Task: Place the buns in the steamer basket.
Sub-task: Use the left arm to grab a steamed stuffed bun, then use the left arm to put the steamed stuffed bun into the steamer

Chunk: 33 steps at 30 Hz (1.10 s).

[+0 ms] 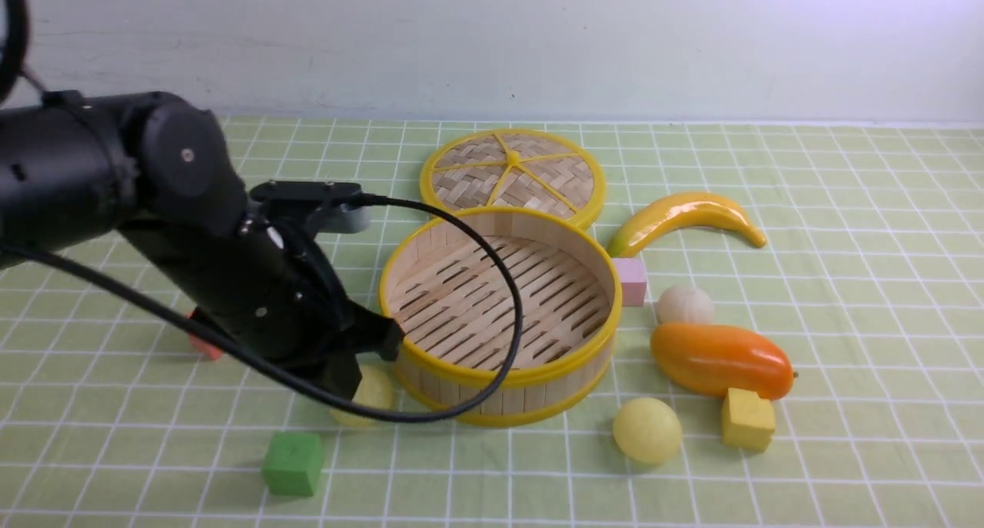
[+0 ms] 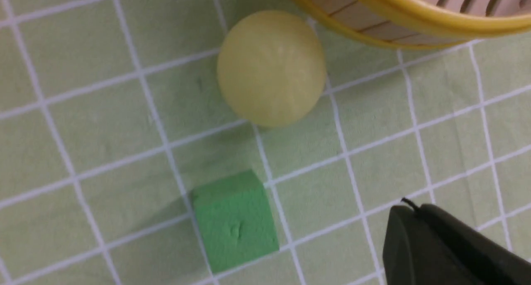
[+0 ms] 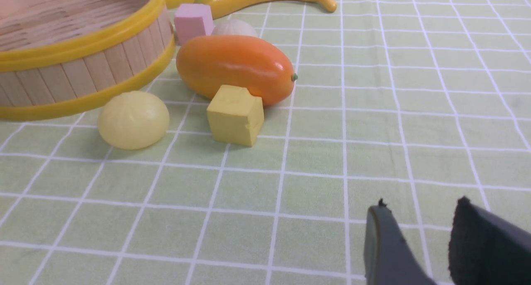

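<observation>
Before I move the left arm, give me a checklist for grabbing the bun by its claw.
1. Basket empty: ok.
2. Lid off, lying behind it: ok.
3. Yellow bun free on the cloth beside the basket: ok.
4. Left claw open for a grab: not ok, shut, holding nothing.
5. Green block clear of that bun: ok.
6. Right claw open and empty: ok.

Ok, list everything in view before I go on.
basket: 1, bamboo, yellow rims, centre, empty
lid: 1, woven, yellow rim, behind basket
buns: 3; two pale yellow, front-left and front-right of basket; one off-white, right of it
banana: 1, yellow, right of lid
mango: 1, orange, right of basket
cubes: 3; pink by basket's right side, yellow before mango, green front-left
red thing: 1, mostly hidden behind left arm
left gripper: 1, black, shut, empty, near front-left bun
right gripper: 1, black, open, empty
</observation>
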Tool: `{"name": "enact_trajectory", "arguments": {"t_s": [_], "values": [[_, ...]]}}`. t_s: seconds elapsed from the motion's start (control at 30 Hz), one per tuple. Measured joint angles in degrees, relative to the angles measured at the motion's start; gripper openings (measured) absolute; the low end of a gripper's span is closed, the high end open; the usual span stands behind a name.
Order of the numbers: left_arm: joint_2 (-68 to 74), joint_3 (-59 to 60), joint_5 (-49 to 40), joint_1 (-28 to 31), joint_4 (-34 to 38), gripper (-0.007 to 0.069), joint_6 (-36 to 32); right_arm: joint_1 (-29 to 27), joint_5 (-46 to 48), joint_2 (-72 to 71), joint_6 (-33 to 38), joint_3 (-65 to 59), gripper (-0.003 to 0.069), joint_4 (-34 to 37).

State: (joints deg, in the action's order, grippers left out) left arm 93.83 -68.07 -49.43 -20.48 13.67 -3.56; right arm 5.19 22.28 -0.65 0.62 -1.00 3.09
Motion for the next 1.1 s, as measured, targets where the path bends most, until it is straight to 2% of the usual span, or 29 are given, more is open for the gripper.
{"name": "enact_trajectory", "arguments": {"t_s": [0.13,0.37,0.43,0.53,0.7,0.87,0.9,1.1], "values": [[5.2,-3.1,2.3,0.1,-1.0,0.0014,-3.4,0.0,0.0,0.0,0.0,0.0,0.0239,0.0],[10.4,-4.5,7.1,0.1,-4.1,0.0219,-5.4,0.0,0.0,0.0,0.0,0.0,0.0239,0.0],[11.6,-4.5,8.9,0.1,-5.5,0.0255,-5.4,0.0,0.0,0.0,0.0,0.0,0.0239,0.0],[13.0,-4.5,10.9,0.1,-6.4,0.0266,-5.4,0.0,0.0,0.0,0.0,0.0,0.0239,0.0],[14.5,-4.5,11.8,0.1,-6.6,0.0220,-5.4,0.0,0.0,0.0,0.0,0.0,0.0239,0.0],[14.6,-4.8,9.5,0.1,-6.2,0.0018,-3.9,0.0,0.0,0.0,0.0,0.0,0.0239,0.0],[14.3,-4.8,8.9,0.1,-6.2,-0.0001,-3.6,0.0,0.0,0.0,0.0,0.0,0.0239,0.0],[8.8,-4.8,3.1,-0.1,-6.2,-0.0013,-2.0,0.0,0.0,0.0,0.0,0.0,0.0239,0.0]]}}
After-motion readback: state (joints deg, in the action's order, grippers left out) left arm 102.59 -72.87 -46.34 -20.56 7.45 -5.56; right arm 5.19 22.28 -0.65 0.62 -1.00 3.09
